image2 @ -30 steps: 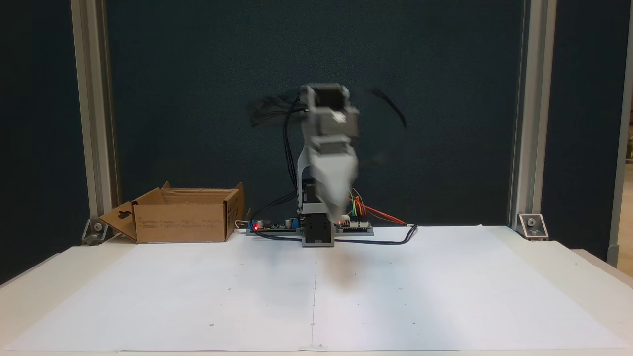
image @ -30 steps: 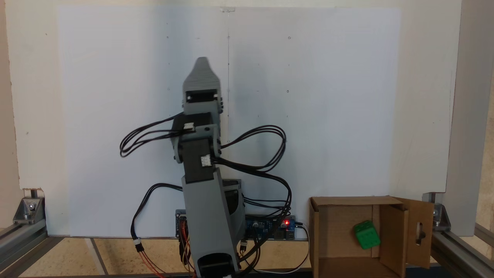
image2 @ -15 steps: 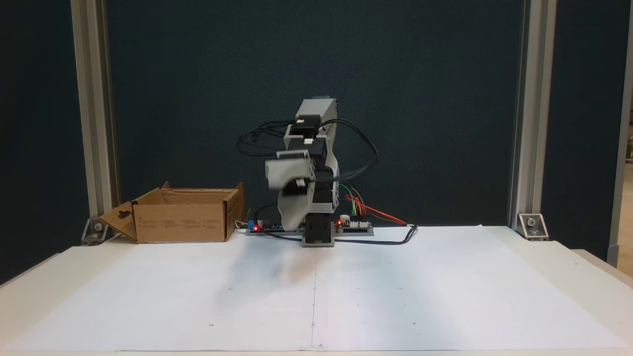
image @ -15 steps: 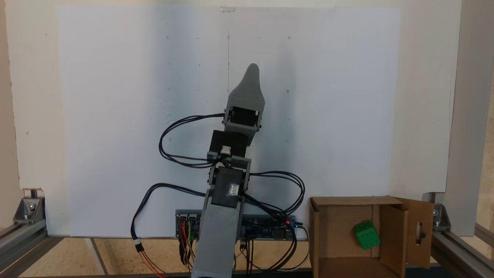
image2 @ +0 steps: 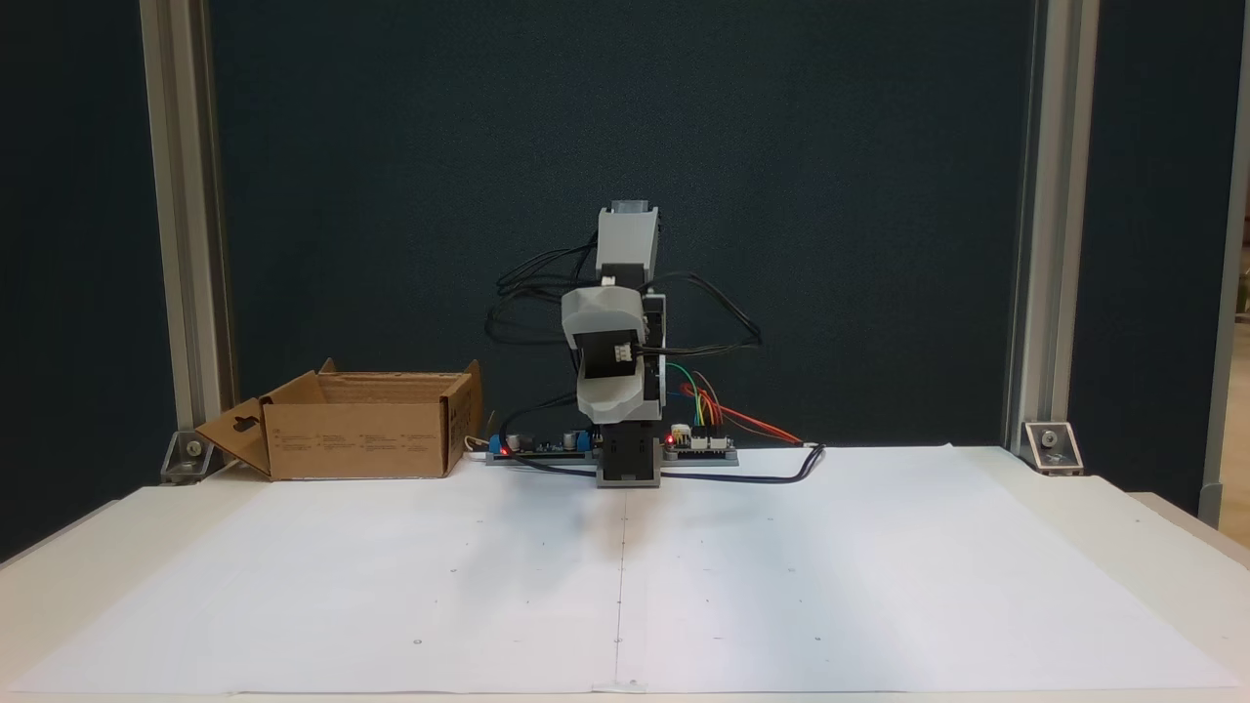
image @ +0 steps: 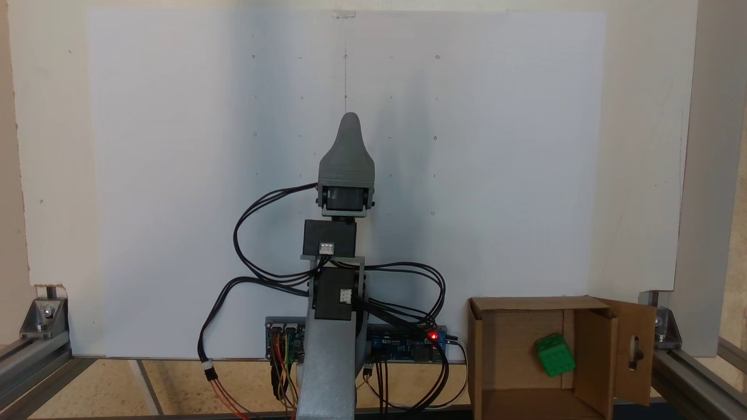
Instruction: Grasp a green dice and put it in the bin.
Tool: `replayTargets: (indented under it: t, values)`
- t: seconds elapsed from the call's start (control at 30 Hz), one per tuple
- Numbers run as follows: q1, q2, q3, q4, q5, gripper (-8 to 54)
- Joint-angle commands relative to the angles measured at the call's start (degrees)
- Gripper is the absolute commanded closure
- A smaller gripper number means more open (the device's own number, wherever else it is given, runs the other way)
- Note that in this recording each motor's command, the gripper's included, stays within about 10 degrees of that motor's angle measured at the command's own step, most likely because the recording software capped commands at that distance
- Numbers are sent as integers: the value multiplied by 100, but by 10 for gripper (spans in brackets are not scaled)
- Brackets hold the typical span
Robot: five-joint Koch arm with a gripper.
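**Green dice lying inside the bin; arm folded over its base**

The green dice (image: 555, 354) rests on the floor of the bin (image: 513, 304), toward the 3 o'clock side of the box interior, tilted, with a pipped face turned up. The bin stands at 4 o'clock from the arm in the top-down fixed view; its slotted flap (image: 635, 350) hangs open at the 3 o'clock side. In the front fixed view the bin (image2: 356, 439) sits at 9 o'clock from the arm base (image2: 627, 461), well apart from it.

The gripper (image: 349, 125) points to 12 o'clock over the white paper sheet (image: 175, 146), well apart from the bin. Its jaws lie one behind the other, so their spacing cannot be told. Nothing is seen held. In the front fixed view the gripper (image2: 607, 405) points level toward the camera, before the base, above the paper.

Black cables (image: 245, 233) loop at both sides of the arm. A red light (image: 432, 335) glows on the controller board (image: 402, 344).
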Motion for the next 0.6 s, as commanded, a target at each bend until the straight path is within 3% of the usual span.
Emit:
replayTargets:
  t: [0.0,0.57]
  values:
    - [-62,650,53,-947,149,17]
    - [-35,650,1195,-2698,35,18]
